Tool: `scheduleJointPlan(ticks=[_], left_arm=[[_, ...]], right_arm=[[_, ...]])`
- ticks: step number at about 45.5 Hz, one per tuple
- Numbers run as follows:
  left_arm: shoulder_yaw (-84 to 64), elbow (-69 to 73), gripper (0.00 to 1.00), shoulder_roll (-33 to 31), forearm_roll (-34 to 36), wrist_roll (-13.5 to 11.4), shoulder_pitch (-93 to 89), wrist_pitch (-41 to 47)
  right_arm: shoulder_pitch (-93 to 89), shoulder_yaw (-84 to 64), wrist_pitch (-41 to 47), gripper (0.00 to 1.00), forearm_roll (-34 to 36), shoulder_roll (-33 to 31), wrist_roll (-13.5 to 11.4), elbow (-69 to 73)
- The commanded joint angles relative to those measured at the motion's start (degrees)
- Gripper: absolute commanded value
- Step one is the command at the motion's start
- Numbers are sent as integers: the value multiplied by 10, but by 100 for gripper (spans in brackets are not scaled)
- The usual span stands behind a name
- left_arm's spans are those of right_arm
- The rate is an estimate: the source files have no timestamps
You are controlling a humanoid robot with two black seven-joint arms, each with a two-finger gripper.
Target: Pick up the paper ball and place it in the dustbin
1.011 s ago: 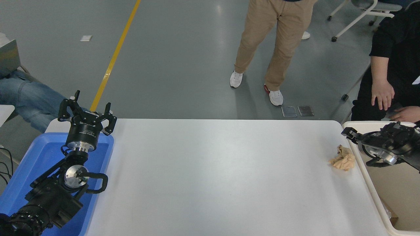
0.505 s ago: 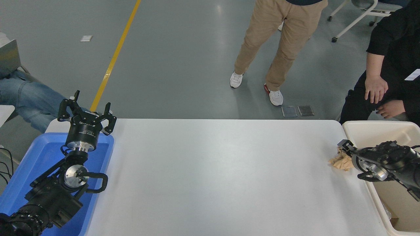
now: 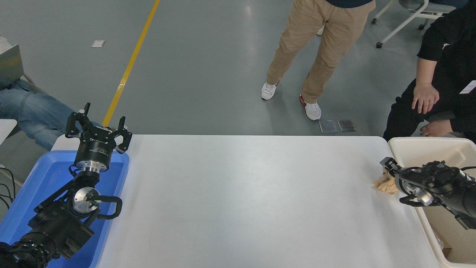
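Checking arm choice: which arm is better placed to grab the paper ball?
Right. Its claw is at the paper ball beside the dustbin; the left claw sits parked over the far blue tray.

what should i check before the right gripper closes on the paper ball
1. Right gripper at the paper ball: ok, it sits over the ball's right side at the table's right edge.
2. Ball between the fingers: cannot tell, the gripper body hides that side of the ball.
3. Gripper open or shut: cannot tell from this view.
4. Dustbin ready: ok, it stands right beside the ball, open at the top, under the right arm.
5. People clear: ok, a person's hand is behind the bin, not over it.
6. Left gripper out of the way: ok, parked over the blue tray at the far left.
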Motion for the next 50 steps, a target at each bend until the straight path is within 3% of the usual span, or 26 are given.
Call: scheduleJointPlan(ticks=[1, 2, 6, 10, 15, 30, 38, 50], left_arm=[[0, 0, 99, 0, 0, -1, 0, 0], [0, 0, 99, 0, 0, 0, 0, 0], [0, 0, 99, 0, 0, -1, 0, 0], [0, 0, 99, 0, 0, -1, 0, 0], [0, 0, 99, 0, 0, -1, 0, 0], [0, 0, 99, 0, 0, 0, 0, 0], [0, 0, 99, 0, 0, -1, 0, 0], [0, 0, 99, 0, 0, 0, 0, 0]], right_arm=[[-5, 0, -3, 70, -6, 6, 1, 0], [-5, 0, -2, 59, -6, 6, 1, 2], [-7, 0, -1, 32, -6, 6, 2, 7], [-11, 0, -1, 13, -5, 7, 15, 9], [-15, 0, -1, 0, -5, 9, 37, 9], [15, -12, 7, 0, -19, -4, 45, 20], [102, -41, 28, 0, -95, -69, 45, 102], [298, -123, 139, 0, -108, -157, 45, 253]])
